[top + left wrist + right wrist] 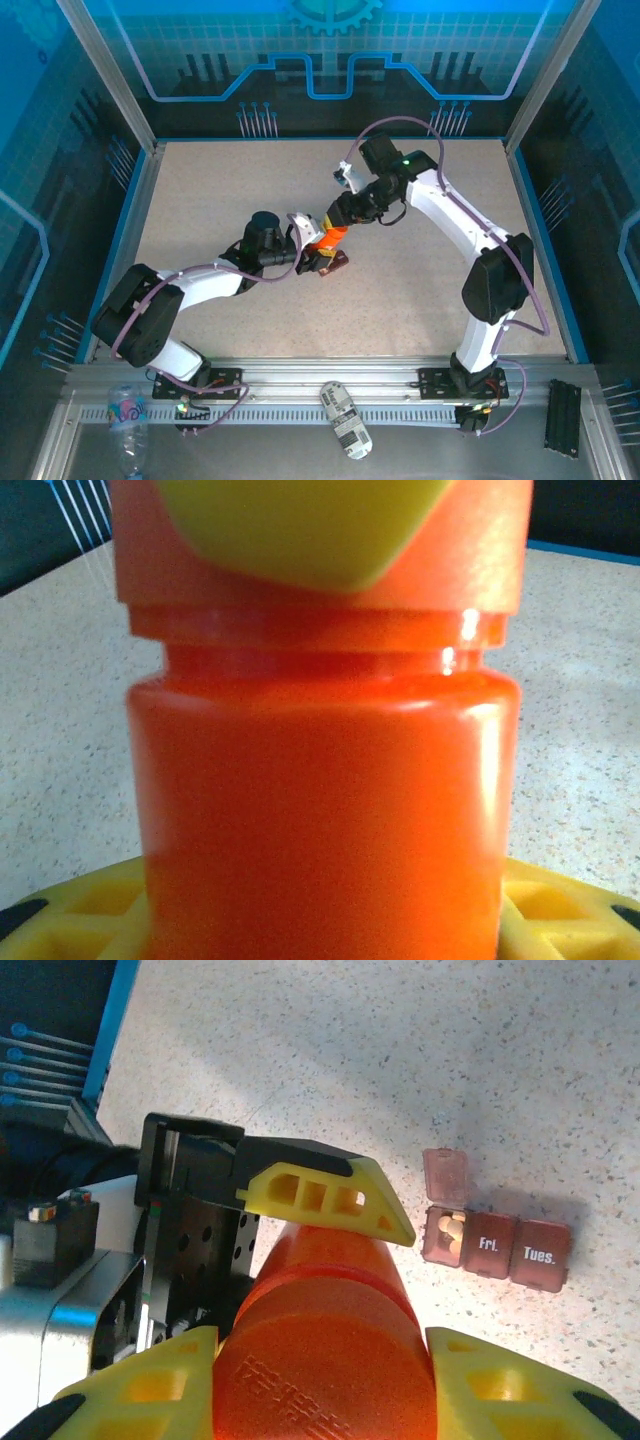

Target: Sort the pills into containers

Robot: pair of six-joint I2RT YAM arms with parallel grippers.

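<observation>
Currently: both grippers on the bottle, cap not off yet

- Left gripper (pixel 320 925): half closed, clamped on the body of the orange bottle (pixel 320 810). In its wrist view its yellow fingers (pixel 85 920) sit on either side of the body, below the neck.
- Cap (pixel 320 1350): sits on the bottle neck. I see no gap to say it has come free.
- Right gripper (pixel 320 1390): a little under half open, pinching the cap from the end opposite the left gripper.
- Pill tray (pixel 497 1248): on the table (pixel 400 1060), near the bottle and to its right in the right wrist view. In the overhead view it appears right beside the bottle's lower end.
- One tray lid (pixel 446 1173) on the end nearest the bottle is flipped open, with a few pale pills (pixel 450 1230) inside. The "Fri." and "Tues." lids are shut.
- Can't tell whether the bottle rests on the table or is lifted.

Risks, my read:
- Twisting the cap turns the whole bottle. The left grip is on a smooth round body, so it could spin in the fingers and the cap wouldn't unscrew.
- If it's a push-and-turn cap, torque alone just ratchets. Too much push could shove the bottle out of the left fingers.
- The cap may release suddenly. With the bottle tilted, pills would scatter on the table instead of into the tray.
- The tray is light and close to the bottle. A swing of either gripper could knock it or tip out the open compartment.
</observation>
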